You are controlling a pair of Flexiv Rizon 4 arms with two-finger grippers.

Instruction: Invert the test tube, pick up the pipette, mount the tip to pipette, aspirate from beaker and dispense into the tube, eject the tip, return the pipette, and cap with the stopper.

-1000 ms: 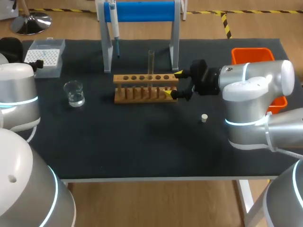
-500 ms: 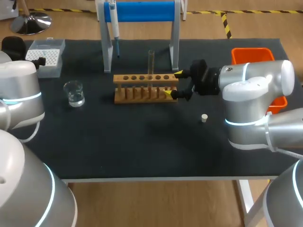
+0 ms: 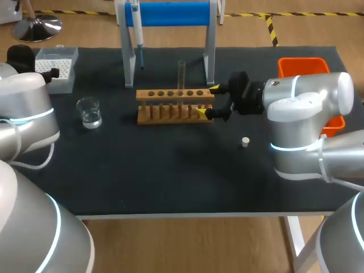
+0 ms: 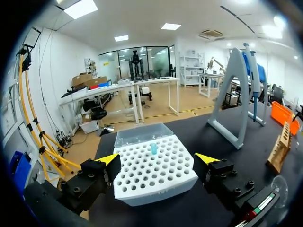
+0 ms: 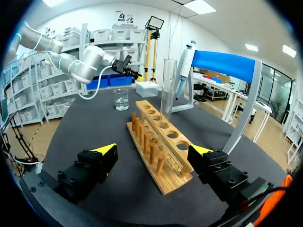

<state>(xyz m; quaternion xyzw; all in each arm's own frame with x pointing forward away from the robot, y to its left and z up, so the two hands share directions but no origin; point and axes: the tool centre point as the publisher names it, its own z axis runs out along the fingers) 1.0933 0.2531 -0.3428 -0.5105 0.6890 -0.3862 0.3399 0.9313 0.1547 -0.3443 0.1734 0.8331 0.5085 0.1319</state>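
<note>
Orange bin [image 3: 297, 66], wooden rack [image 3: 175, 98]

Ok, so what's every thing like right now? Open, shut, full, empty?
Test tube: upright in the rack, uncapped.
Beaker: holds clear liquid.
Pipette: hanging on its stand.
Tip box: uncovered.
Stopper: lying loose.
Left fingers: open.
Right fingers: open, astride the rack's end.

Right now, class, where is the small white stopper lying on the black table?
In the head view, the small white stopper lies on the black table's right half, in front and right of the wooden test tube rack, near the right gripper.
</note>
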